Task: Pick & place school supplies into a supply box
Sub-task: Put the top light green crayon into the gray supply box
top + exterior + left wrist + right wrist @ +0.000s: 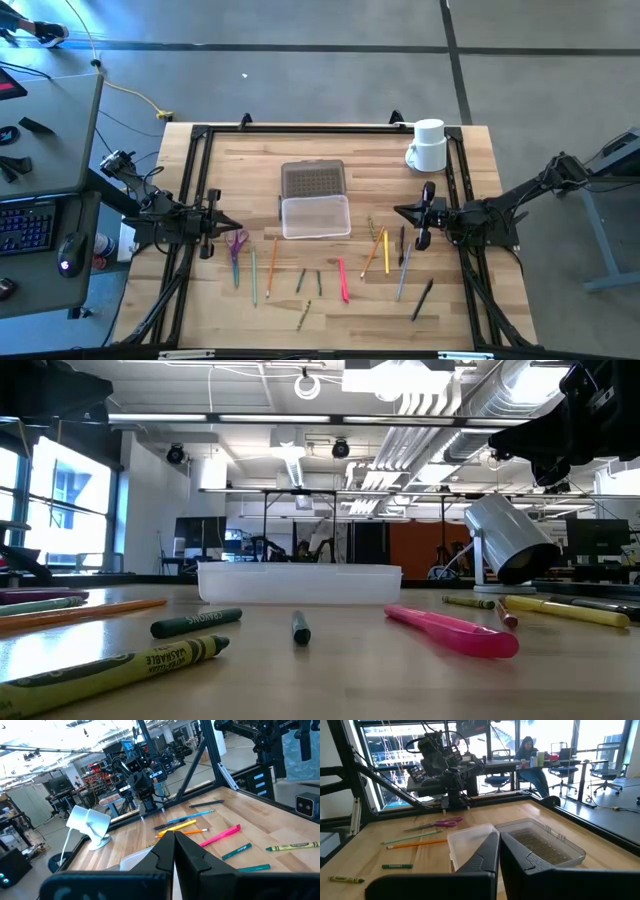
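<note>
Currently, stock as it lies, placed rel. to each pincer.

Left gripper (234, 224): clenched, nothing between the fingers, parked at the table's left side. Purple scissors (236, 243) just beside its tip; green pencil (253, 277) and orange pencil (271, 267) a bit beyond, toward centre.

Right gripper (400, 211): clenched, grasping nothing, parked at the right side. Orange/yellow pencils (379, 251) just ahead of its tip; black pen (422, 298) and grey pen (402, 272) near, on the front-edge side. White lamp (428, 146) behind it, at the far corner.

Supply box (316, 216): between the 2 pincers, well apart from both, centred so either arm could probably reach. Grey dotted lid (313, 180) folded back flat on the far side, so the clear tray sits open to receive items. No supplies seen inside; task looks unstarted.

Pink pen (343, 279) and short green crayons (309, 282): front of the box, btwn the arms. Supplies are spread in a loose row w/ gaps, likely to allow one-at-a-time picks.

Hard to tell: tray contents from the low view (wall translucent); small item by the box's right corner, unidentifiable; wrist views' own fingers hide the table directly below.
</note>
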Controlling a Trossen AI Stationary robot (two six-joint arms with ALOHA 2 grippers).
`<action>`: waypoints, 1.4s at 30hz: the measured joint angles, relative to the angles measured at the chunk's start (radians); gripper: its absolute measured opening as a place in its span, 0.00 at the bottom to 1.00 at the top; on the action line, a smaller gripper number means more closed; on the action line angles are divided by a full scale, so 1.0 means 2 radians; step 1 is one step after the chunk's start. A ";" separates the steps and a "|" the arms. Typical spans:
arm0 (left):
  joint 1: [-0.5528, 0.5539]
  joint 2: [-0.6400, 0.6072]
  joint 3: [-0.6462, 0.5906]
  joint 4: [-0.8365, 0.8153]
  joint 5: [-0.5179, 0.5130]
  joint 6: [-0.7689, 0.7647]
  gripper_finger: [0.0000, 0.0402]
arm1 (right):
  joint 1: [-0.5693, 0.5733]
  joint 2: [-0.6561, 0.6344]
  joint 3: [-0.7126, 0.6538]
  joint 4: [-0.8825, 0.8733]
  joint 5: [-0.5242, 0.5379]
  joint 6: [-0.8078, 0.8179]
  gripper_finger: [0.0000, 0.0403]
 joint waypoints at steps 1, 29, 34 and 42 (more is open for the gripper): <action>0.000 0.000 0.000 0.000 0.000 0.000 0.12 | 0.000 0.000 0.000 0.000 0.000 0.000 0.00; 0.000 0.000 0.000 0.000 0.000 0.000 0.12 | 0.000 0.000 0.000 0.000 0.000 0.000 0.00; 0.000 0.000 0.000 0.004 0.002 0.000 0.12 | 0.000 0.000 0.000 0.000 0.000 0.000 0.00; 0.000 0.000 0.000 0.004 0.023 0.000 0.12 | 0.000 0.000 0.000 0.000 0.000 0.000 0.00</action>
